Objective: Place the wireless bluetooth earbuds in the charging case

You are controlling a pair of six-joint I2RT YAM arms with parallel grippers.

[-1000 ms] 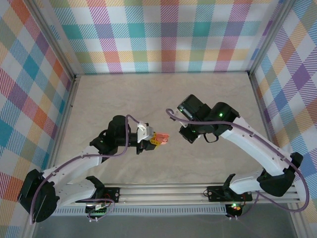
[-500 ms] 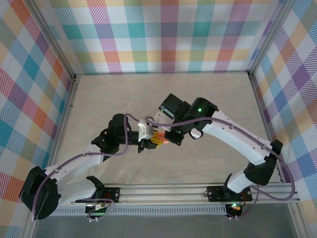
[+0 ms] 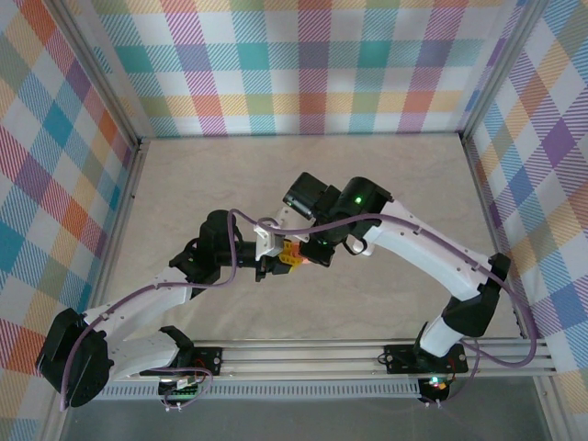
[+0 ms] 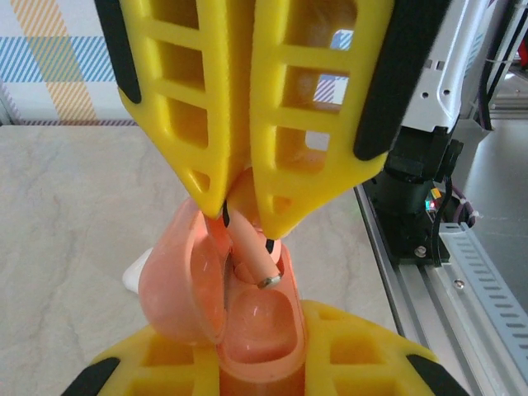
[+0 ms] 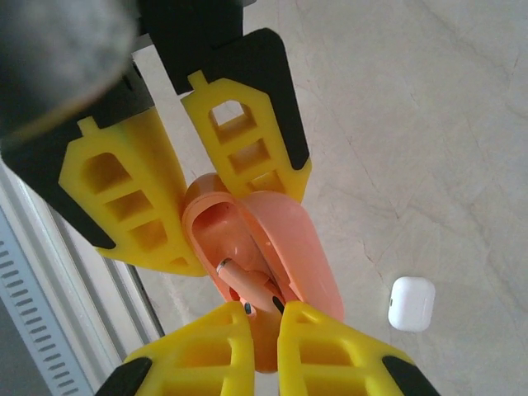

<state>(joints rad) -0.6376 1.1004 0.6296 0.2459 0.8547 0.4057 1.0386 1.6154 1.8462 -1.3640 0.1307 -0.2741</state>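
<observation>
Tally by kind
One pink charging case (image 4: 256,338); one pink earbud (image 4: 252,252) visible; one white case (image 5: 411,303); two tools, the left tool (image 5: 247,219) and the right tool (image 4: 247,213).

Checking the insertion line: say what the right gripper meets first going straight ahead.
The right gripper, pinching an earbud, would probably meet the open case in the left gripper first, the earbud's stem leading.

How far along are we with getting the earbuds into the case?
Done: the charging case is open, clamped in the left gripper. In hand: the right gripper pinches one earbud, stem tip inside the open case, not yet seated. Left: seat it; whether the other earbud is already in, I cannot tell.
</observation>
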